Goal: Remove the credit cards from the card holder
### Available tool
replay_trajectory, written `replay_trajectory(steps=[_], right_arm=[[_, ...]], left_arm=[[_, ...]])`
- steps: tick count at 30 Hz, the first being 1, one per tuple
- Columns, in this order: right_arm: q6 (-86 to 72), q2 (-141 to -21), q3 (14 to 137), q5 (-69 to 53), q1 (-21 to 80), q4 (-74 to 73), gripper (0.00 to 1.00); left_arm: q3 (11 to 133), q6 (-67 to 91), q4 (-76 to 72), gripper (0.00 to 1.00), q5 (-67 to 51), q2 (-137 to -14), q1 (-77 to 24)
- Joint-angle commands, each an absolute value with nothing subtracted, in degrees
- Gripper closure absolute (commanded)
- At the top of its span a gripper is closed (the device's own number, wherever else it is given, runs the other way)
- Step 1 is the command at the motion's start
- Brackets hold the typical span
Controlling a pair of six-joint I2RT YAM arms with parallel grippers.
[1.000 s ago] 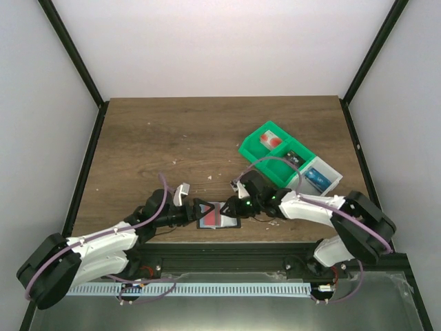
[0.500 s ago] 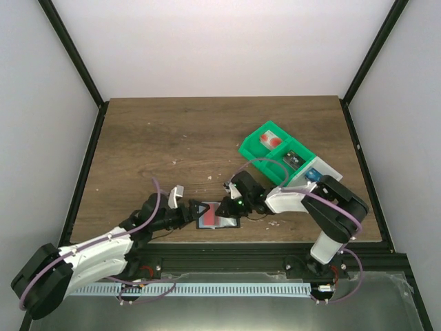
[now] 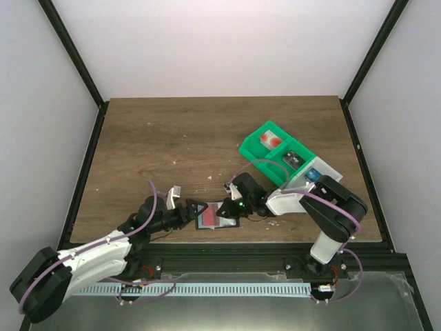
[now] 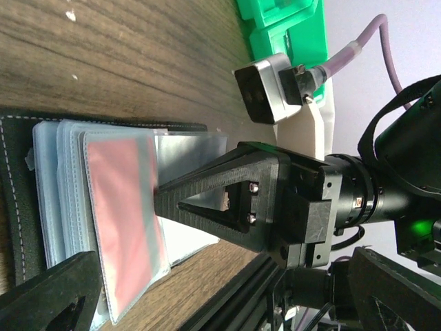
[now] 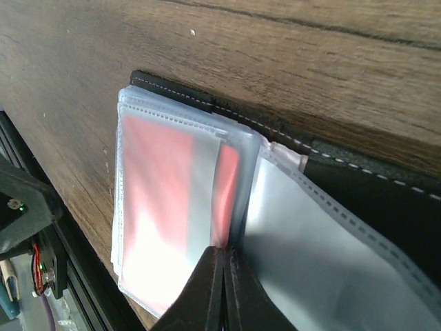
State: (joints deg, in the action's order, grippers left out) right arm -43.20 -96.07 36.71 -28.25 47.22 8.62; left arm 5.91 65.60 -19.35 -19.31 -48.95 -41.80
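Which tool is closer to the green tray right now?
Right. The right tool, shut at the card holder's middle, is nearer the green tray; the open left tool is across the holder, farther.

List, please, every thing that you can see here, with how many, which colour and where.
table: one, brown wood, under everything
card holder: one, black with clear sleeves, lying open near the front edge
credit card: one seen, red with a grey stripe, inside a sleeve of the holder
green tray: one, green, right rear of the table
white tray: one, clear-white, adjoining the green tray's right side
left hand: one, black, open, left of the holder
right hand: one, black, shut, tips on the sleeves
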Motion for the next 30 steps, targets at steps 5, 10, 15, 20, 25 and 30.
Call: replay_trajectory(steps=[5,10,15,20,25,30], right_arm=[[-45.1,-99.3,32.3,-28.6,48.0,12.2,1.00],[-47.3,-100.5,30.5,-30.8,48.0,16.0,1.00],[-48.4,-100.3,29.0,-31.4,48.0,17.9,0.99],[-48.3,-100.1,28.9,-31.3,48.0,17.9,1.00],[-48.4,-100.2,29.0,-31.2,47.9,17.9,1.00],[-48.3,-100.3,28.9,-31.2,48.0,17.9,1.00]], left_arm=[[5.1,68.2,-28.8,0.00,-22.9,-54.4,-40.9],[5.6,67.5,-29.0,0.00,-23.0,-54.6,-40.8],[5.1,66.8,-29.7,0.00,-25.3,-55.6,-39.3],[4.4,66.8,-31.7,0.00,-25.8,-57.2,-38.7],[6.0,65.2,-34.9,0.00,-30.4,-61.2,-38.7],[5.0,65.3,-35.4,0.00,-29.4,-62.8,-38.7]])
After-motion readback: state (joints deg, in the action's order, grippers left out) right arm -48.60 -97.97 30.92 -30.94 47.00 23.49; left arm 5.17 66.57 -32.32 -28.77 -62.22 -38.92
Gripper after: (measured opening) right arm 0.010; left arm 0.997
